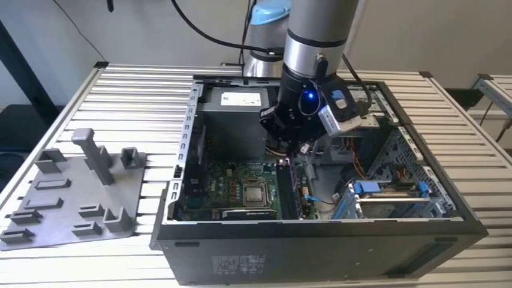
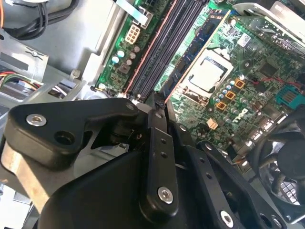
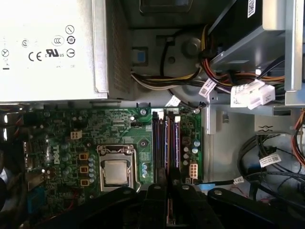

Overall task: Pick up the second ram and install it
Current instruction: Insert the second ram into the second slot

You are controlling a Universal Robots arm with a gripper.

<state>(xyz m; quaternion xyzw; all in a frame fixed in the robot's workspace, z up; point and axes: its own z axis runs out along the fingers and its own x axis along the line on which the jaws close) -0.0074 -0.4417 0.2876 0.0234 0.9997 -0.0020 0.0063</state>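
My gripper hangs inside the open computer case, right above the memory slots beside the CPU socket. In both wrist views the black fingers stand almost together, in line with the slots. The long bluish stick with a gold edge between them is the second ram, reaching out from the fingertips. Whether it touches a slot is hidden.
A grey plastic tray with upright posts lies on the slatted table at the exterior view's left. Inside the case, the power supply, cable bundles, a drive cage and a fan crowd around the motherboard.
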